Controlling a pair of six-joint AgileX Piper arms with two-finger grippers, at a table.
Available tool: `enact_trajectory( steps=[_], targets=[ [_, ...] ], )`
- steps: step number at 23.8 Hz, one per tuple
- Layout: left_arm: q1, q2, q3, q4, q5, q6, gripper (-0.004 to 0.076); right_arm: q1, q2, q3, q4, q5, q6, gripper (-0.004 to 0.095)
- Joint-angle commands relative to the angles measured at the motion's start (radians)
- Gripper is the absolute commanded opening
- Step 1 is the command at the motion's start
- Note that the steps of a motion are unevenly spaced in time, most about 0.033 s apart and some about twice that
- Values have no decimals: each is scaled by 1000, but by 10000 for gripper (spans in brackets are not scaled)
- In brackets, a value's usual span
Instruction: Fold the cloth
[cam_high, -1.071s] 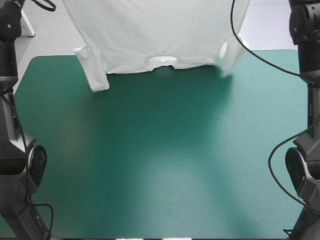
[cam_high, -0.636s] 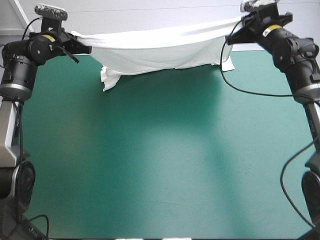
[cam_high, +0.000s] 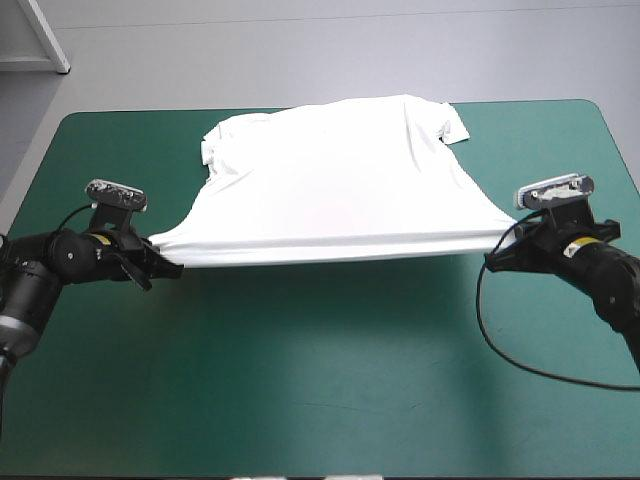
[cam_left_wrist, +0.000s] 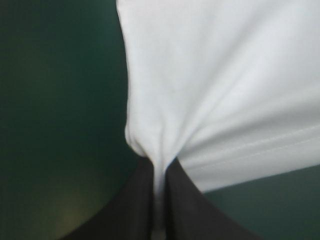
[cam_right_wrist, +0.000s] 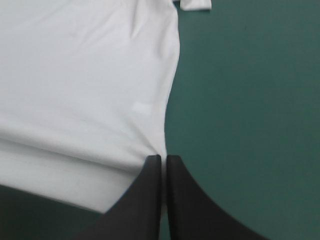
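1. The desk (cam_high: 320, 400), under its teal-green cover, bore the T-shirt on its far half, and its near half lay bare.
2. The T-shirt (cam_high: 330, 180) was spread white across that far half. Its shoulders rested near the far edge and its lower body rose off the cover toward the robot. By my reading this was the laying-out step, close to done, with no fold yet made.
3. The left pincer (cam_high: 165, 262) was clamped on one corner of the hem, its black fingers all but together with cloth pinched between them. The right pincer (cam_high: 497, 258) gripped the other corner the same way. Both sat raised, toward the desk's left and right sides.
4. The hem (cam_high: 330, 245) ran taut between them well above the cover and cast a shadow beneath. The next move likely calls for lowering it evenly under tension, so the body settles without wrinkles.
5. The right-side sleeve (cam_high: 452, 128) lay flat. The left-side sleeve (cam_high: 210, 150) looked rumpled and may need smoothing.
6. Earlier the shirt hung from raised arms beyond the far edge, sleeves dangling. Just before, it sagged between the pincers at the far corners. Since then it had been drawn nearer and lowered.
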Motion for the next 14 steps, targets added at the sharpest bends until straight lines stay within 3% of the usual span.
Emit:
enact_trajectory(
  steps=[1, 4, 8, 14],
  targets=[
    [2, -105, 43, 17, 55, -16, 19, -16, -114, 39, -117, 40, 95, -17],
    [2, -236, 116, 42, 177, -66, 19, -16, -264, 122, -156, 178, 189, -17],
    [-2, -350, 156, 134, 367, -123, 19, -14, -360, 178, -136, 344, 209, -17],
    [-2, -347, 244, 119, 376, -155, 19, -14, -366, 258, -69, 350, 177, -17]
  ],
)
